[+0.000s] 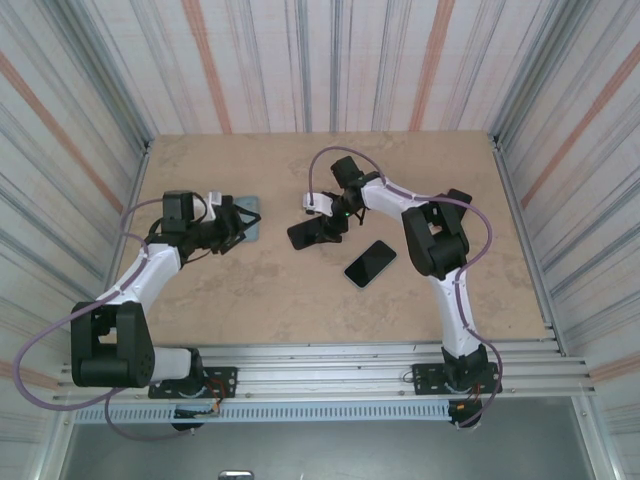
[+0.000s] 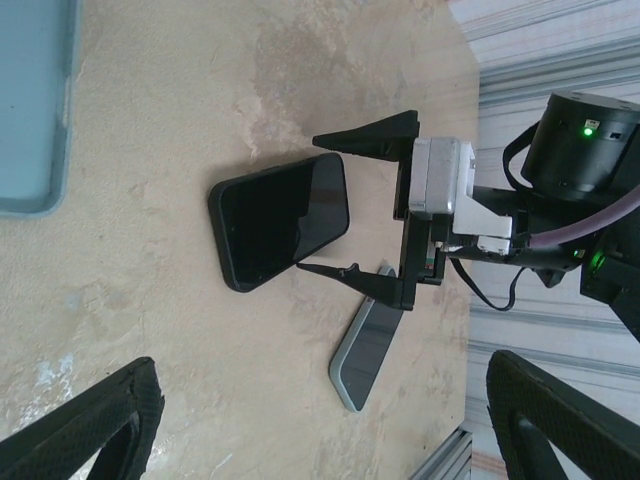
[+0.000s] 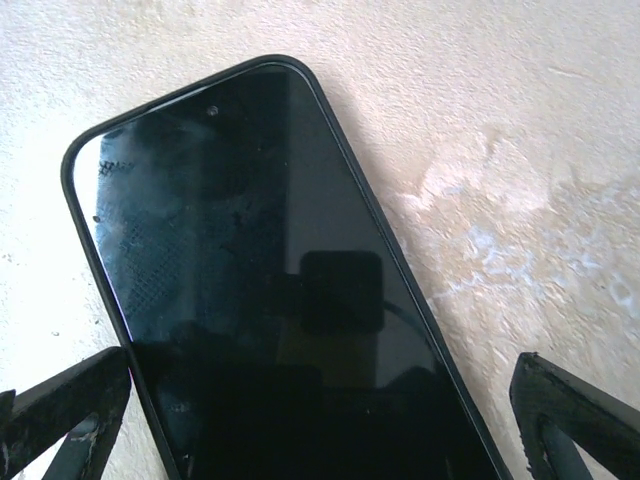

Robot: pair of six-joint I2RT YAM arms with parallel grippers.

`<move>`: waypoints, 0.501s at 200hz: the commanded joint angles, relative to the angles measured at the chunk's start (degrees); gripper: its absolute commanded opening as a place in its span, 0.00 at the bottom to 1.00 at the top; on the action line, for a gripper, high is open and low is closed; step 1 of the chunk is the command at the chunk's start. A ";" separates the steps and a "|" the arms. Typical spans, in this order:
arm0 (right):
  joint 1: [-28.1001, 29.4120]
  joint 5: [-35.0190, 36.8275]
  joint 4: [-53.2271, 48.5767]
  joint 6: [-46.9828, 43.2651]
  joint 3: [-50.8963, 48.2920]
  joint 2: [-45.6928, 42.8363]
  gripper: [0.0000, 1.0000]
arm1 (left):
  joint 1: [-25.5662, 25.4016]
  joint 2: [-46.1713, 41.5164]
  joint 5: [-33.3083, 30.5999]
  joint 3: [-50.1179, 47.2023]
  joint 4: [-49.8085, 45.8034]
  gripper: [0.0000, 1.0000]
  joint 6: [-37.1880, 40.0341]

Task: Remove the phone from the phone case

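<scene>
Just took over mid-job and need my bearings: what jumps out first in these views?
The open right gripper straddles a black phone at mid-table. A second phone lies flat just right of it. A pale blue case lies to the left, by the open left gripper.

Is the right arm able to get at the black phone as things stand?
Probably yes: the right gripper stands open, one finger on each side of the black phone, with nothing in between.
</scene>
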 commanded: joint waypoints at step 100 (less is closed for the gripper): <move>1.03 2.51 -10.36 -4.49 4.40 2.45 1.00 | -0.26 0.36 3.13 1.73 -2.33 0.87 2.97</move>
